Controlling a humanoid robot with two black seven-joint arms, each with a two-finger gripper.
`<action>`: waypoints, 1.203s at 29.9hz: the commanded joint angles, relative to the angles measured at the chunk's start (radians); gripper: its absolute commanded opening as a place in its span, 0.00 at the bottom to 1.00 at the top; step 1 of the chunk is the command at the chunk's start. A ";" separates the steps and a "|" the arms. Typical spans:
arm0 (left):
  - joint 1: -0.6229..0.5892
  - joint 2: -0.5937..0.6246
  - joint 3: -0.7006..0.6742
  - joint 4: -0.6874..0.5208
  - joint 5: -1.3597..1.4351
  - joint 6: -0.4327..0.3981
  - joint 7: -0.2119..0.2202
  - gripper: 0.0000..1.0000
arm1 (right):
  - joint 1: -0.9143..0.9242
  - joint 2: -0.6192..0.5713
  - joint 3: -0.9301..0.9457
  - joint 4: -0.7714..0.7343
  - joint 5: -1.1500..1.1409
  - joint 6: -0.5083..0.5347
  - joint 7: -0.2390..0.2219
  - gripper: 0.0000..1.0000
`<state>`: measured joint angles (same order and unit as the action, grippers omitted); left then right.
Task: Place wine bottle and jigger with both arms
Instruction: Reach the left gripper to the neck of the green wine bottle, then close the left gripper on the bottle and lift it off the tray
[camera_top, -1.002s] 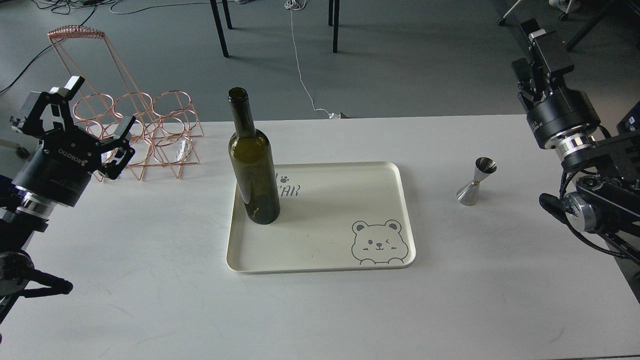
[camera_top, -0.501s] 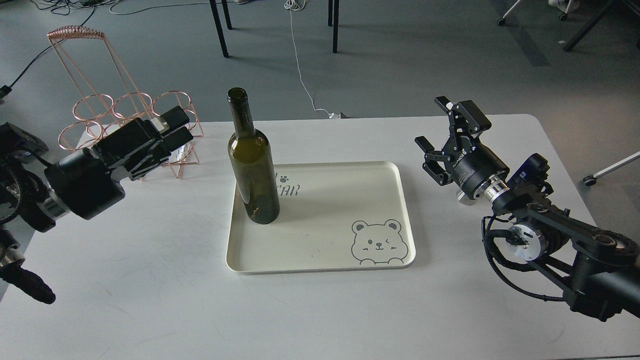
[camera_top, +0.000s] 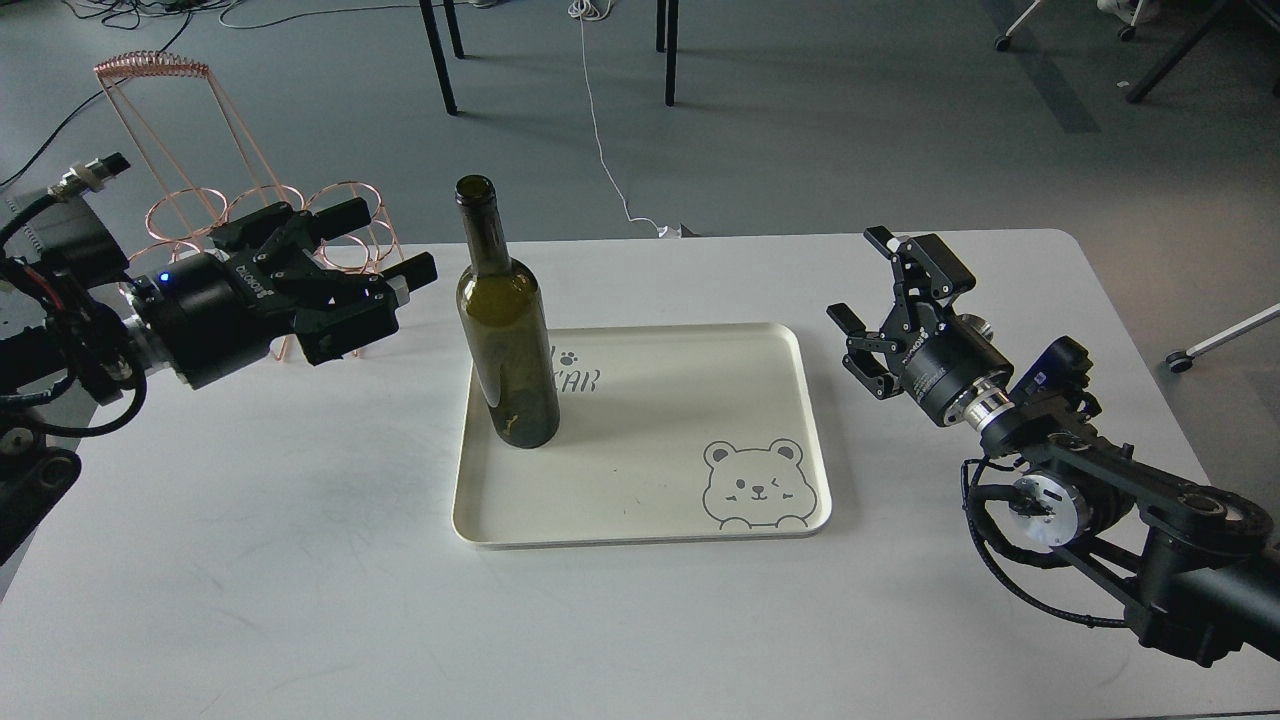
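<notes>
White tabletop (camera_top: 300, 560) nearest the camera is bare; the cream tray (camera_top: 640, 535) sits in the middle, bear print at its near right corner

Wine bottle (camera_top: 505, 320) stands upright inside the tray, at its left side, nothing touching it

Left end effector (camera_top: 385, 255): fingers spread wide, holding nothing, pointing sideways at the bottle's shoulder, close beside it but apart. Copper wire rack (camera_top: 190, 150) stands just behind this arm

Right end effector (camera_top: 880, 280): fingers apart, empty, just right of the tray's right rim. Jigger (camera_top: 975, 324): only a sliver of shiny metal shows behind the wrist, so I judge it stands on the tabletop there, mostly hidden; exact pose not readable

Step in hand (judgement): both arms are on approach, no grasp yet

Notes for doing it well:
- left: keep the fingers level and centred on the bottle's body, below the shoulder, before closing; tall glass tips easily if one finger touches first
- watch the rack behind the left arm during any swing
- right: the end effector appears to lie past the jigger; it should line up on the narrow waist, since the cones are slick
- lift the bottle straight up to clear the tray rim
</notes>
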<state>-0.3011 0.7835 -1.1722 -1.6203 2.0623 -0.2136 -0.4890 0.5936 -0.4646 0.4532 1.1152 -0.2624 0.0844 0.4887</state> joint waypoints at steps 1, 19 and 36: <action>-0.084 -0.006 0.069 0.040 0.041 0.000 0.000 0.98 | 0.000 0.003 -0.001 0.000 0.000 -0.002 0.000 0.99; -0.196 -0.122 0.157 0.128 0.073 0.005 0.000 0.98 | 0.000 0.003 0.002 -0.001 0.000 -0.009 0.000 0.98; -0.220 -0.176 0.210 0.152 0.071 0.005 0.000 0.92 | -0.002 0.003 0.002 -0.003 0.000 -0.011 0.000 0.98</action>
<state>-0.5199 0.6165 -0.9661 -1.4754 2.1333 -0.2086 -0.4886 0.5921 -0.4617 0.4557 1.1121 -0.2623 0.0736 0.4887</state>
